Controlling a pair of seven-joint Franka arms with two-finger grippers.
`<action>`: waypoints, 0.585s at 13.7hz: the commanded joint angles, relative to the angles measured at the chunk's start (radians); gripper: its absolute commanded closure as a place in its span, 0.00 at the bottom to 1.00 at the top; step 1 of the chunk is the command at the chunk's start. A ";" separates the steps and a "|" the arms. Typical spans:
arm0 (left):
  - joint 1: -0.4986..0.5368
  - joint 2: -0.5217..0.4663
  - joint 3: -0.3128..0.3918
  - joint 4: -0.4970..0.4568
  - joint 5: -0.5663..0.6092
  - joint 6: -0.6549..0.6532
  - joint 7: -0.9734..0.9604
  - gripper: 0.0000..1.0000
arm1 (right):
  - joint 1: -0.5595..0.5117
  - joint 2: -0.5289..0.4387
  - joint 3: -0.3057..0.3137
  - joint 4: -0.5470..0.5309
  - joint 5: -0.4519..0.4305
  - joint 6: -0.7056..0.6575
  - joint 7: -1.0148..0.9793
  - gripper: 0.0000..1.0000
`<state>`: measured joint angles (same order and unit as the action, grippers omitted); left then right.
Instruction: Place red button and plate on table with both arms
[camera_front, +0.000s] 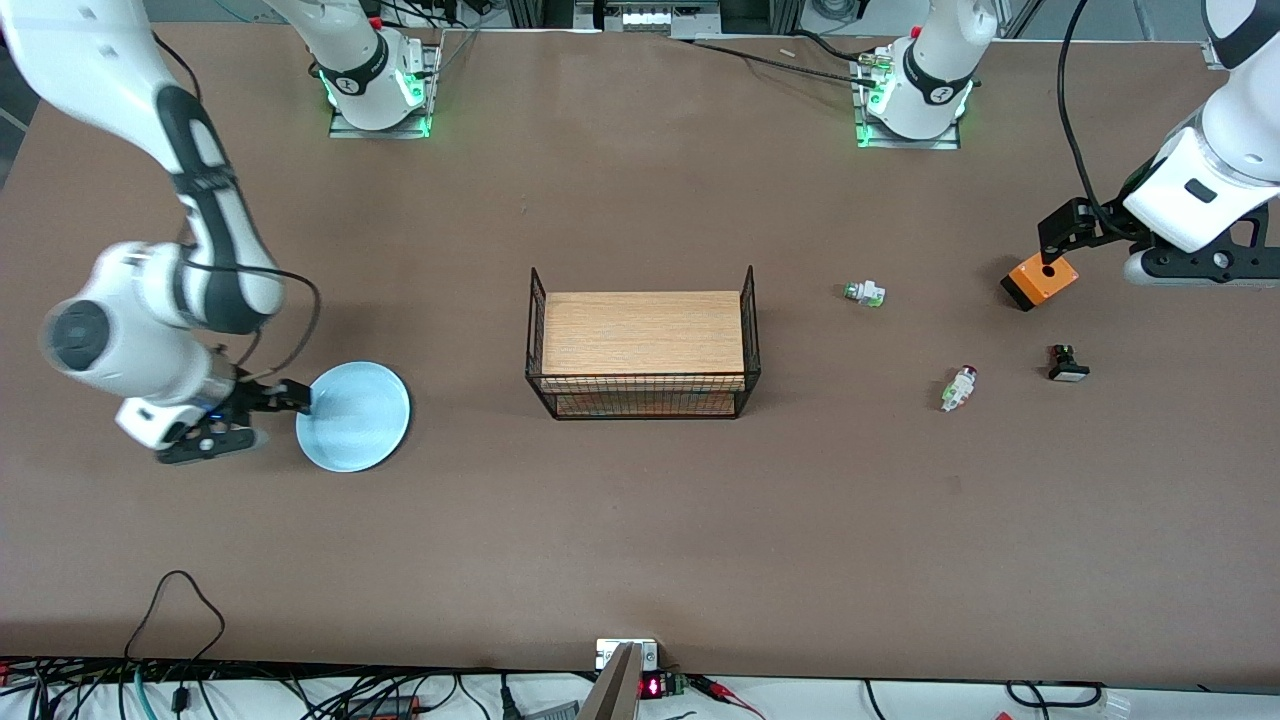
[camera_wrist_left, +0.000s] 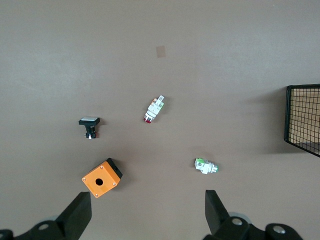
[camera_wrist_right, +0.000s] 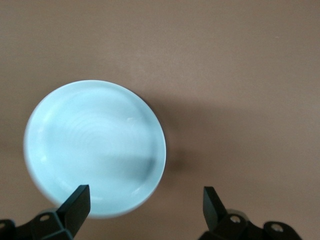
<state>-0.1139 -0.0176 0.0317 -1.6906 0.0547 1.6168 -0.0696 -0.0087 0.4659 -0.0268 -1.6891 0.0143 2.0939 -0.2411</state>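
- Over the bench near the orange box (camera_front: 1040, 281), left gripper (camera_wrist_left: 148, 212) hangs with jaws spread, empty.
- Right gripper (camera_wrist_right: 145, 207) sits over the plate (camera_front: 353, 416) rim, jaws apart, nothing held.
- Red button (camera_front: 958, 388) lies on the bench (camera_front: 640, 540) toward the left arm's end, near the green button (camera_front: 864, 293) and black switch (camera_front: 1067, 363).
- Both items look set down; likely the release or retreat step, next move just lifting clear.
- Wire rack (camera_front: 643, 345) stands mid-bench; brown matte surface, cables along the camera edge.

White arms (camera_front: 140, 100) — black grippers, cables
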 joint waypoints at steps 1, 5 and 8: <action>0.003 0.004 0.001 0.023 -0.024 -0.018 0.022 0.00 | -0.019 -0.044 0.001 0.146 0.007 -0.263 0.070 0.00; 0.000 0.004 0.001 0.023 -0.024 -0.018 0.022 0.00 | 0.004 -0.125 0.001 0.275 -0.002 -0.517 0.229 0.00; 0.003 0.004 0.001 0.023 -0.023 -0.020 0.024 0.00 | 0.033 -0.202 -0.007 0.305 -0.007 -0.613 0.313 0.00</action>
<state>-0.1141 -0.0175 0.0312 -1.6899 0.0547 1.6168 -0.0688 0.0007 0.3078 -0.0276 -1.4003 0.0143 1.5424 0.0008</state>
